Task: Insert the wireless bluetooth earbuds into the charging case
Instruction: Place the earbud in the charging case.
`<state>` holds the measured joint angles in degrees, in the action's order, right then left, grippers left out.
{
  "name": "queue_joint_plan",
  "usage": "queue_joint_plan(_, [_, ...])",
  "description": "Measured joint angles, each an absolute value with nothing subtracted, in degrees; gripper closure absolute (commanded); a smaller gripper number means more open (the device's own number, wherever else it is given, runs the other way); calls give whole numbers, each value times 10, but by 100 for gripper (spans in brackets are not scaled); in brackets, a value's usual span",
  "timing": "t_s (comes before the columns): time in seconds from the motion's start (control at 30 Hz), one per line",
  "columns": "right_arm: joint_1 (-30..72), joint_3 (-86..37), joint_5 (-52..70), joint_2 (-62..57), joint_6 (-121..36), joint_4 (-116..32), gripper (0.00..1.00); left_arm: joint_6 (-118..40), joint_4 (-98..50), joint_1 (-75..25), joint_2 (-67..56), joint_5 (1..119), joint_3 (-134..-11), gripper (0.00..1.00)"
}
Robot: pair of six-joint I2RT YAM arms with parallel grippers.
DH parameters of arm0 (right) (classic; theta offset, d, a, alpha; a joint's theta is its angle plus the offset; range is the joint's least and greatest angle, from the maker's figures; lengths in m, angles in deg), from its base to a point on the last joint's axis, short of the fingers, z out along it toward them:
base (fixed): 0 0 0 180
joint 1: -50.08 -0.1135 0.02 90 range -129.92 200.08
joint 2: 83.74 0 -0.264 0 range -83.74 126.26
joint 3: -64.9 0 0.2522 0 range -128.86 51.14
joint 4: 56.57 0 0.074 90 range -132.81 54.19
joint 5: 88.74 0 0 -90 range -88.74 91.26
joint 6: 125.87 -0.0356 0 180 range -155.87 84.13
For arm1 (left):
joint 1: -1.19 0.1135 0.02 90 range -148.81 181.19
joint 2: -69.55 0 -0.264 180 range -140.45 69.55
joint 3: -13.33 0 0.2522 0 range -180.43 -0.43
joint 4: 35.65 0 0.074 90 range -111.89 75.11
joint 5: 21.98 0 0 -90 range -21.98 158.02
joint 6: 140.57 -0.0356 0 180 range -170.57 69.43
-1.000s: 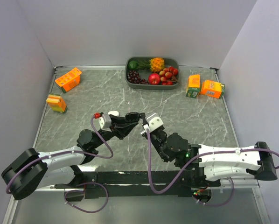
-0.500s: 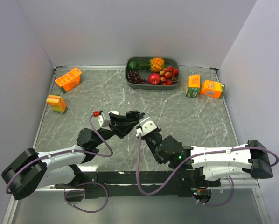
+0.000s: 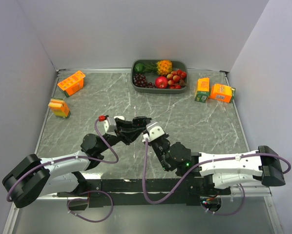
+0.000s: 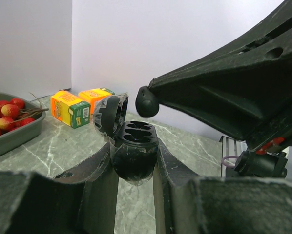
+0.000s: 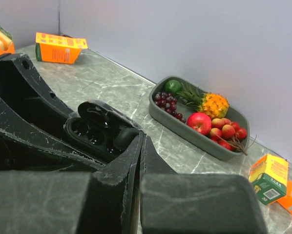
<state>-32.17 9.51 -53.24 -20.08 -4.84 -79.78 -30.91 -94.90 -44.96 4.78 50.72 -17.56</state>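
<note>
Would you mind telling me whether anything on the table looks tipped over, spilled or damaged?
Nothing is spilled or visibly damaged. One oddity: the orange carton at the far left lies flat on its side rather than standing. The fruit sits inside its tray.

Looking down on a grey-green marbled stone worktop (image 3: 199,126) walled in pale lilac. Reaching inward from the near edge with a black-and-white left arm (image 3: 63,165) and a matching right arm (image 3: 229,165), holding the left fingers (image 3: 139,120) and the right fingers (image 3: 147,128) tip to tip just left of centre, too dark and small for telling contact. Trailing looped purple cables (image 3: 156,170) from both wrists. Carrying fruit at the back in a dark grey oval plastic tray (image 3: 182,64): purple grapes (image 3: 142,80), a red apple (image 3: 161,82), an orange spiky fruit (image 3: 164,66). Lying at far left, apart, an orange carton (image 3: 71,83) and a smaller orange carton (image 3: 59,107). Sitting at far right, a green-and-orange carton (image 3: 202,90) just beside an orange box (image 3: 222,92).
</note>
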Motion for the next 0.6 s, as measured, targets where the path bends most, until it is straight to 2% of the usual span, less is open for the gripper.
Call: queue_joint_plan(0.6, [-320,95,-531,-188,-75,-770,100,-299,-949,-450,48,494,-176,99])
